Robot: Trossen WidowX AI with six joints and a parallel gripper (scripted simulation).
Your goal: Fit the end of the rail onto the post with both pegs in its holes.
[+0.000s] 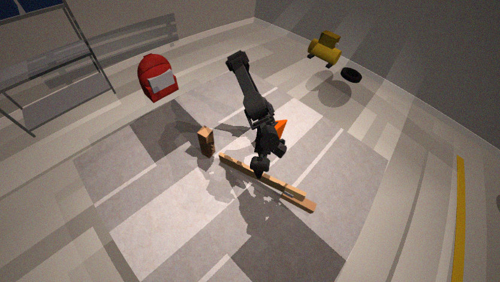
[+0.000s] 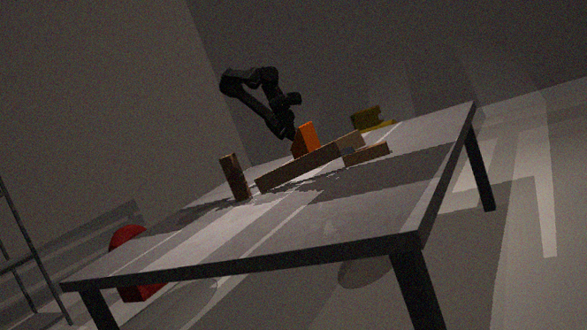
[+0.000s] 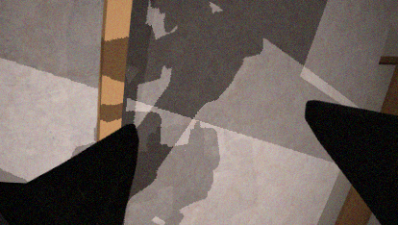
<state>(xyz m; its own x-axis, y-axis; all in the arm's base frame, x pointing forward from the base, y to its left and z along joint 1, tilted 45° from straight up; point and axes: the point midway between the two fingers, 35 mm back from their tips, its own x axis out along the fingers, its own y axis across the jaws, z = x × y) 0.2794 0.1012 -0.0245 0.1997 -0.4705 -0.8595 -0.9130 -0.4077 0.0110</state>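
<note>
The wooden rail (image 1: 276, 182) (image 2: 291, 166) (image 3: 115, 88) slopes down from the grey bracket (image 1: 288, 193) (image 2: 347, 151) on the low footboard block (image 1: 307, 205) (image 2: 370, 153) to the table. Its near end lies a short gap from the upright post (image 1: 205, 144) (image 2: 236, 178). The pegs are in shadow on the post's rail side and hard to make out. My gripper (image 1: 258, 172) (image 3: 222, 120) is open and empty, pointing down above the rail. In the wrist view the rail runs at the left, partly hidden behind the left finger, not between the fingers. The holes in the rail's end are not visible.
The orange block (image 1: 281, 128) (image 2: 308, 139) stands behind the rail at the arm's base. Arm shadows fall across the table (image 1: 168, 224) (image 2: 372, 219). A brown object of unclear kind shows at the wrist view's right edge. A red backpack (image 1: 153, 75) and a shelf stand beyond the table.
</note>
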